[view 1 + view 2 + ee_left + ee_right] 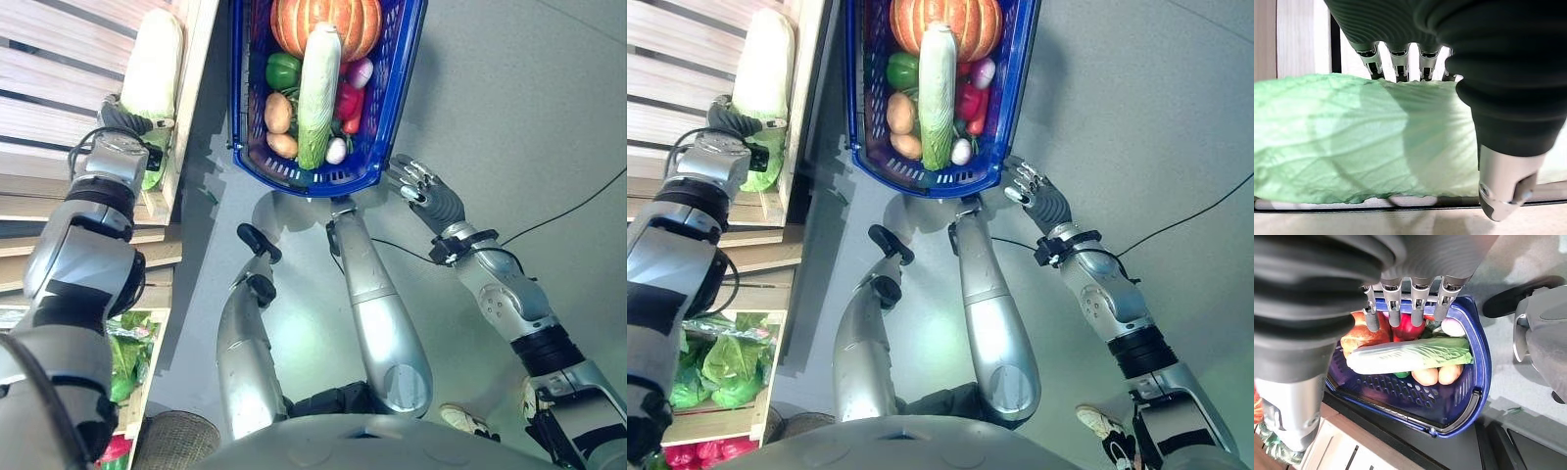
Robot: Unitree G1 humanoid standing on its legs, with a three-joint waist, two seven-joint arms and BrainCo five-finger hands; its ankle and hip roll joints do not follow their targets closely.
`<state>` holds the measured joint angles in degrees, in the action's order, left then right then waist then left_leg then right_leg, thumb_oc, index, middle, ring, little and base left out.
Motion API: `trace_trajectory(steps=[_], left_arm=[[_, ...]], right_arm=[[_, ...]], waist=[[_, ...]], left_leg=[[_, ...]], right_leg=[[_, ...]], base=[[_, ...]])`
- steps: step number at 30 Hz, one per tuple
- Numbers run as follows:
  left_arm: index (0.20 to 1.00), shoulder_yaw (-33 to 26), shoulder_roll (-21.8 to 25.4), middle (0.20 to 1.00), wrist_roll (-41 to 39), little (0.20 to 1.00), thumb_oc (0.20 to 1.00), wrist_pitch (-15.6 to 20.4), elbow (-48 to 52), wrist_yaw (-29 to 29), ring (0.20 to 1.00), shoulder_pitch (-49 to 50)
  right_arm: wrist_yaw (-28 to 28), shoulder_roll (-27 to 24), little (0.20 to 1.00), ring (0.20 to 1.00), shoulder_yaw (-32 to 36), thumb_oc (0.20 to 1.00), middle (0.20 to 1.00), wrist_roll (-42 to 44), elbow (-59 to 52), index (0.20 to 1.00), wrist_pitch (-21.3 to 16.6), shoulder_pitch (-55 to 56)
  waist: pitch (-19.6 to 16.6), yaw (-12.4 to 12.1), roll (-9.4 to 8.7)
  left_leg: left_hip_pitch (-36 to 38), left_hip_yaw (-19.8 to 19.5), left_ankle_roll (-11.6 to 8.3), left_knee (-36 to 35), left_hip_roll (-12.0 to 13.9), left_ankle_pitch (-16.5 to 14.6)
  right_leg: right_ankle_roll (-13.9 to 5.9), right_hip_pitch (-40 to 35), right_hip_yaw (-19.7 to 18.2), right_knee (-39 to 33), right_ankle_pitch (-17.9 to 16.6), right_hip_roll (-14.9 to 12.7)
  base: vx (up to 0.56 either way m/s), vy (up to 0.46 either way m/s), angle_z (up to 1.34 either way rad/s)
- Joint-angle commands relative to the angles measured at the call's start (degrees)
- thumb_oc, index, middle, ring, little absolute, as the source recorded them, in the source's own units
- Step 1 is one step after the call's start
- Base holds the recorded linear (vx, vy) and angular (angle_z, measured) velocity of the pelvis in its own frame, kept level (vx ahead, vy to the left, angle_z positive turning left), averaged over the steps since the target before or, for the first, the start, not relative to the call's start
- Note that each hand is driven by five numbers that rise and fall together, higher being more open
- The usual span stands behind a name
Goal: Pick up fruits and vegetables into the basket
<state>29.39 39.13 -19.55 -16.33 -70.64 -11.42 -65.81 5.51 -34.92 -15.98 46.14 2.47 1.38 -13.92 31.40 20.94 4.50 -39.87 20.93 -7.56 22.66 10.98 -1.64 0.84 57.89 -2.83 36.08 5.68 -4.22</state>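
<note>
Looking at the upper left of the head views, you can see the left hand (125, 117) on a long pale green cabbage (154, 69) that lies on the wooden shelf (59, 78). In its wrist view the fingers (1371, 58) go over the far side of the cabbage (1352, 142) and the thumb (1506, 181) comes down on the near side, but the hand is still open around it. The cabbage is not in the basket.

Your right hand (1036, 201) is at the middle right of the head views, just beside the near right corner of the blue basket (1009, 108). Its fingers (1418, 308) are straight and spread, and they hold nothing.

The basket sits at the top middle of the head views. Inside it are an orange pumpkin (328, 22), another long cabbage (318, 93) lying across the pile, a green pepper (282, 70), a red pepper (347, 102), two potatoes (278, 114) and a small white and purple vegetable (336, 151).

At the lower left of the frame, a crate holds leafy greens (720, 362).

You cannot read any writing
</note>
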Motion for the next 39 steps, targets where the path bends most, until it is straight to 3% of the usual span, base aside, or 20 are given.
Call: trace_trajectory(steps=[1,4,5,6,15,22,26,32,37,39], left_arm=[[1.0,-0.08,-6.63,1.0,-0.9,1.0,1.0,-2.2,-3.41,10.96,1.0,5.66],[1.0,-0.14,-7.43,1.0,-2.27,1.0,1.0,-1.64,-3.23,11.51,1.0,5.34],[0.542,-0.27,-7.77,0.542,-3.87,0.542,0.542,-1.23,-2.95,10.96,0.542,5.26],[0.2,-0.77,-7.96,0.2,-4.72,0.2,0.2,-1.08,-2.76,11.01,0.2,5.33],[0.2,-1.96,-9.84,0.2,-8.46,0.2,0.2,0.49,-0.93,8.5,0.2,6.1],[0.2,-3.35,-12.63,0.2,-11.08,0.2,0.2,2.83,2.76,2.4,0.2,8.06],[0.2,-5.6,-13.0,0.2,-11.17,0.2,0.2,7.05,6.71,-4.58,0.2,11.12],[0.2,-10.58,-12.07,0.2,-8.14,0.2,0.2,13.92,12.94,-12.31,0.2,18.0],[0.2,-14.36,-10.89,0.2,-3.86,0.2,0.2,20.48,18.57,-14.72,0.2,24.79],[0.2,-14.94,-10.98,0.2,-1.68,0.2,0.2,22.89,21.53,-15.62,0.2,27.8]], right_arm=[[2.58,0.8,1.0,1.0,0.35,1.0,1.0,1.86,-1.66,1.0,-1.18,2.06],[1.91,0.84,1.0,1.0,0.18,1.0,1.0,1.79,-1.88,1.0,-0.84,1.83],[1.62,0.92,1.0,1.0,0.14,1.0,1.0,2.23,-2.1,1.0,-0.83,1.71],[1.69,0.95,1.0,1.0,0.3,1.0,1.0,2.13,-2.32,1.0,-0.89,1.93],[1.31,1.87,1.0,1.0,0.19,1.0,1.0,1.67,-3.45,1.0,-2.27,2.79],[0.58,2.85,1.0,1.0,-0.54,1.0,1.0,0.86,-3.98,1.0,-3.15,2.76],[-0.38,3.2,1.0,1.0,-0.53,1.0,1.0,-4.43,-4.86,1.0,-7.09,3.62],[-6.59,0.54,1.0,1.0,1.49,1.0,1.0,-18.54,-8.36,1.0,-16.63,4.09],[-10.74,-1.33,1.0,1.0,4.88,1.0,1.0,-25.08,-11.14,1.0,-19.86,4.31],[-11.49,-1.59,1.0,1.0,6.1,1.0,1.0,-24.49,-12.79,1.0,-19.45,4.0]], waist=[[-1.6,2.38,-3.17],[-1.6,2.56,-3.27],[-1.6,2.57,-3.25],[-1.6,2.6,-3.23],[-1.6,2.51,-3.83],[-1.6,1.85,-4.07],[-1.6,0.88,-4.01],[-1.6,-0.66,-3.41],[-1.6,-2.43,-2.98],[-1.6,-3.42,-2.76]], left_leg=[[-3.75,1.41,0.66,5.84,-0.4,-3.13],[-3.8,1.52,0.6,5.96,-0.25,-3.13],[-3.9,1.55,0.61,6.01,-0.22,-3.15],[-3.81,1.58,0.63,5.99,-0.25,-3.21],[-3.43,1.24,0.85,5.99,-0.11,-3.29],[-2.73,0.73,0.95,5.62,-0.27,-3.27],[-0.43,-0.12,1.07,4.96,-0.91,-3.26],[7.3,-1.28,1.2,3.3,-1.62,-3.35],[15.3,-2.57,1.1,1.25,-2.04,-3.03],[18.42,-3.21,1.17,0.0,-2.36,-3.11]], right_leg=[[-2.75,-1.27,-1.44,-2.63,1.31,0.42],[-2.7,-1.12,-1.46,-2.49,1.35,0.45],[-2.62,-1.04,-1.53,-2.47,1.41,0.49],[-2.57,-1.06,-1.56,-2.42,1.49,0.54],[-2.4,-1.66,-1.43,-2.28,1.66,0.97],[-2.25,-2.69,-0.99,-2.29,2.05,1.1],[-2.28,-5.4,-0.44,-2.39,2.62,0.75],[-2.5,-13.05,1.15,-3.68,3.46,-1.1],[-3.06,-21.48,3.03,-6.13,3.61,-2.45],[-3.25,-25.24,3.89,-7.49,3.57,-3.04]], base=[[0.0,0.0,0.0],[0.0,0.0,0.0],[0.0,0.0,0.0],[0.0,0.0,0.0],[-0.01,-0.024,0.01],[-0.01,-0.022,0.01],[-0.01,0.003,0.02],[-0.01,0.023,0.04],[0.0,0.002,0.18],[-0.01,-0.014,0.25]])
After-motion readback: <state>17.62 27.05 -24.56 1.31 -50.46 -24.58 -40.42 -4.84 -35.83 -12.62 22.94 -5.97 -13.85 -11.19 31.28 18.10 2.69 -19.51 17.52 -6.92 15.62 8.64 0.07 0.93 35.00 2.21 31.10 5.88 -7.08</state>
